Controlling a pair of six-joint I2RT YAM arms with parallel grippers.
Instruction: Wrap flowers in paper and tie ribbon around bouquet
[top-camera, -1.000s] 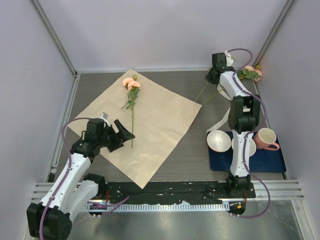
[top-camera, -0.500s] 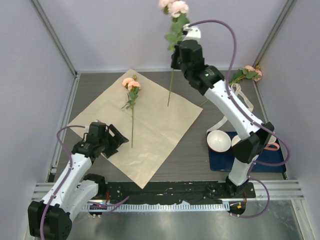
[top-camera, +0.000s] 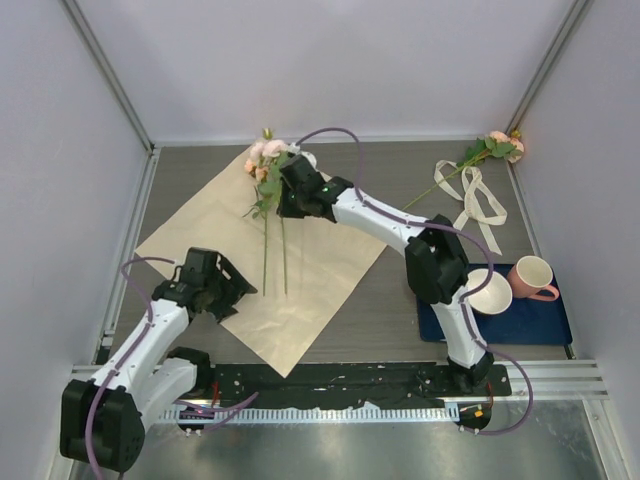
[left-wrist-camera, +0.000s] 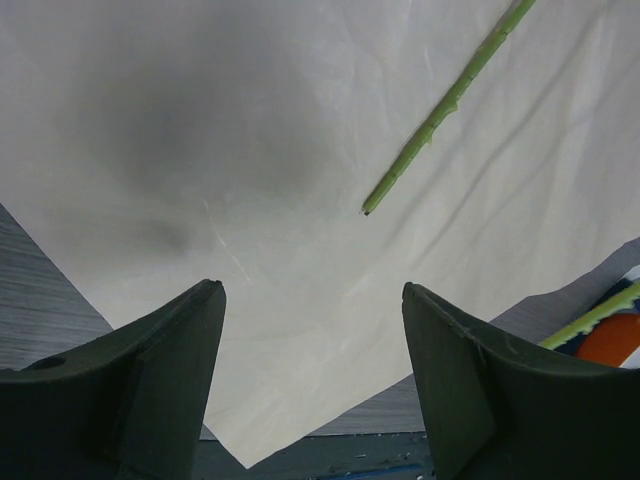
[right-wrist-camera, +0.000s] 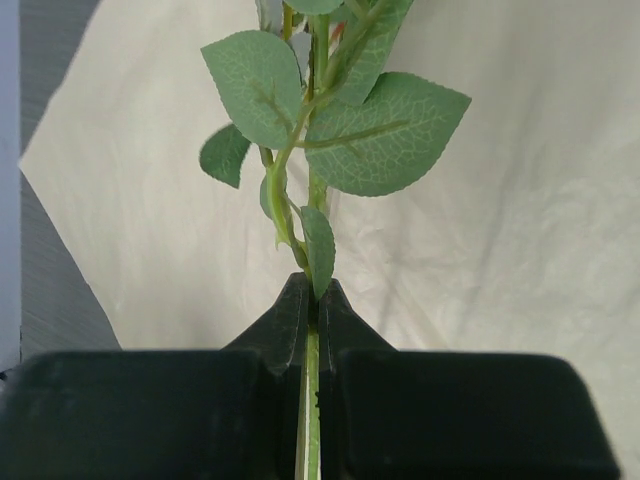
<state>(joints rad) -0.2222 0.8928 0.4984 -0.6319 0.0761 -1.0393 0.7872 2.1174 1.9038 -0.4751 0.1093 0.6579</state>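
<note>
The left gripper (left-wrist-camera: 312, 290) hovers low over the near part of the paper (top-camera: 330, 250), jaws wide apart and empty. It is probably poised to steady or lift the sheet. The paper lies flat, tan face up, as a bed for stems. The first flower (top-camera: 264, 260) lies along its diagonal, blooms toward the far corner. Just beside it, the right gripper (right-wrist-camera: 312, 305) is clamped on the second flower (right-wrist-camera: 385, 130) below its leaves, stem parallel to the first, seemingly to lay them together. The third flower (top-camera: 497, 146) and the ribbon (top-camera: 468, 192) lie far right, off the paper.

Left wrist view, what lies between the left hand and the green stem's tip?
Only bare paper; the left wrist view shows nothing else between the left hand and the stem.
</note>
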